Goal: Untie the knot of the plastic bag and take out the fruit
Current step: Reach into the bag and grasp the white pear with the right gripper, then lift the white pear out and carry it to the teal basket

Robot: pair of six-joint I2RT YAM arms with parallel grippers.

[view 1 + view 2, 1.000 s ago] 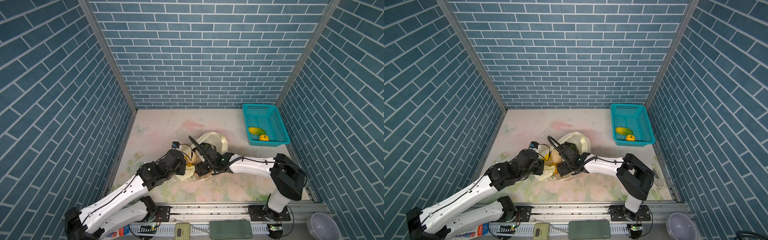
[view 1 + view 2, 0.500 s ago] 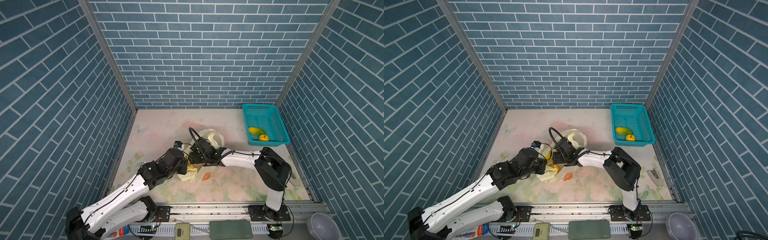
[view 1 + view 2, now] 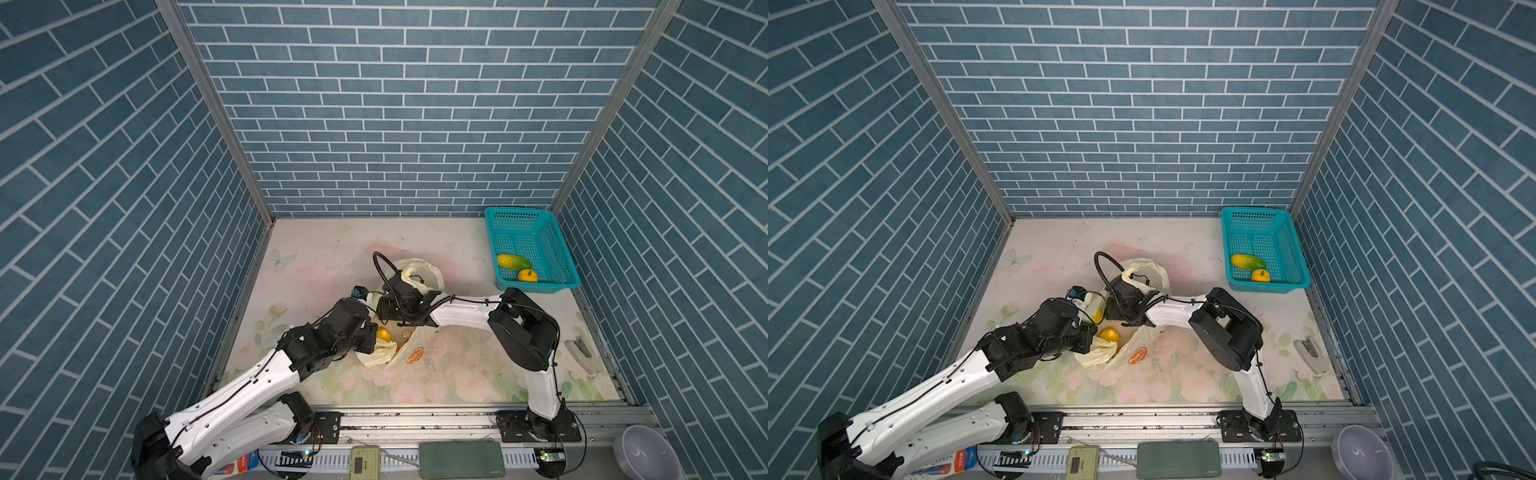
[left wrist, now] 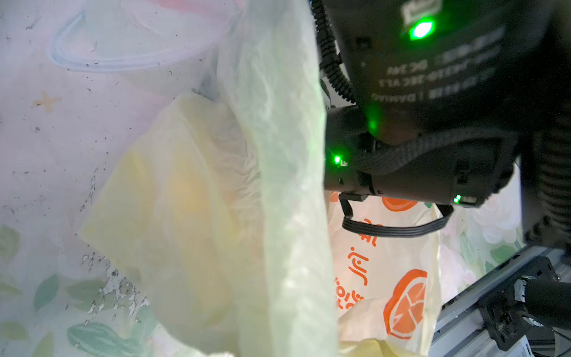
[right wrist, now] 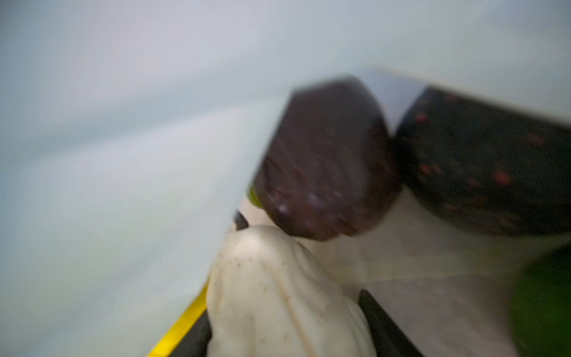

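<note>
Inside the open mouth of the plastic bag (image 3: pixel 428 274), mid-bench (image 3: pixel 316 249): my right jaws, driven deeper than a second ago, elbow folded in, gap narrowing from wide. Between them sits the cream-white fruit (image 5: pixel 278 293); whether they grip it yet I cannot tell. Beyond it lie two dark brown-black fruits (image 5: pixel 324 160). Alongside, my left jaws stay together on the bag's near rim. The orange-slice panel (image 3: pixel 414 355) is newly uncovered. Of the knot, nothing seen; judged undone. The teal basket (image 3: pixel 519 212) holds a long yellow-green fruit (image 3: pixel 513 262) and a small orange-yellow one. Third removal looks imminent.
</note>
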